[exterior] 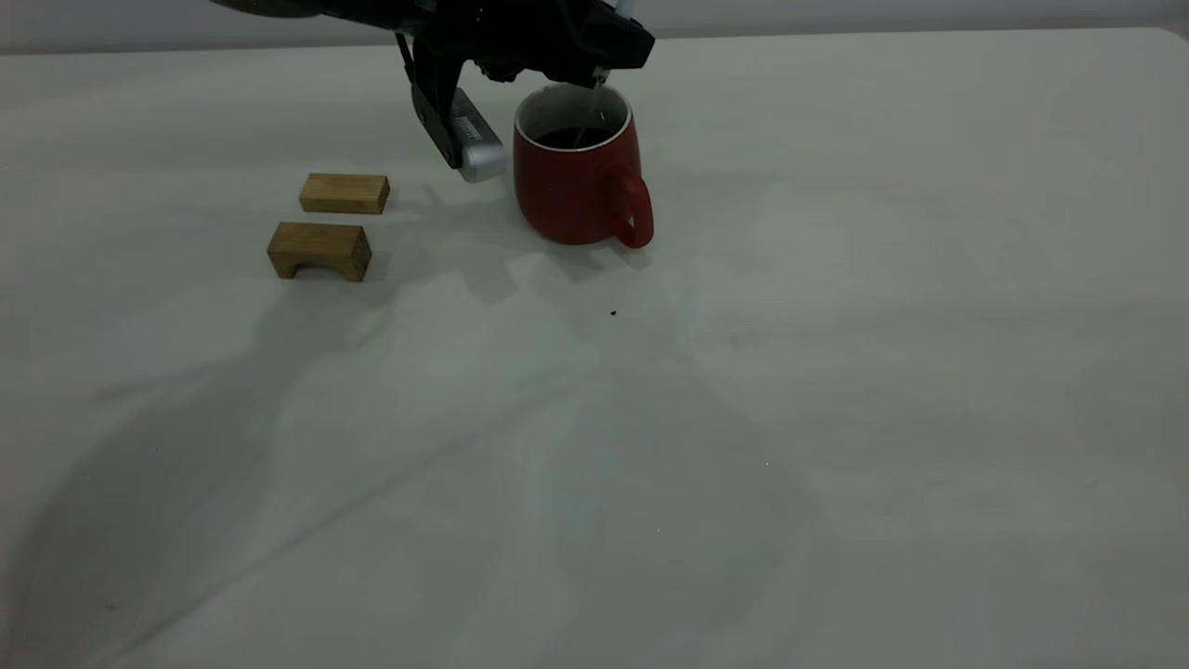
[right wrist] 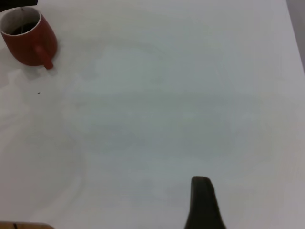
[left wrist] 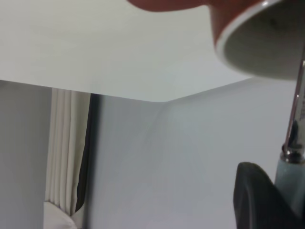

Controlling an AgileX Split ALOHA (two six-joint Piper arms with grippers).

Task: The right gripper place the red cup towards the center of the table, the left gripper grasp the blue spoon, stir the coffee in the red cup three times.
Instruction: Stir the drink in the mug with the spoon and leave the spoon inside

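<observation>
On the left of the exterior view, two wooden blocks (exterior: 330, 223), well apart from the action. Just right of them, left gripper (exterior: 594, 67) hanging directly over the red cup (exterior: 578, 181), pinching the blue spoon (exterior: 589, 111) by its pale handle. Spoon's long axis near vertical, running down from the jaws through the cup's mouth, tip reaching the coffee (exterior: 576, 137). Cup standing upright on the table (exterior: 836, 418), handle toward the camera and slightly right, placement step apparently done. Stirring probably in hand; count of turns not judgeable. Key relation for the coming move: cup straight below the jaws, so a small circling of the wrist should carry the bowl round inside the rim without knocking the wall. Right gripper (right wrist: 204, 202) far off, parked, well clear of the cup; only one finger visible, spread or closed impossible to tell.
</observation>
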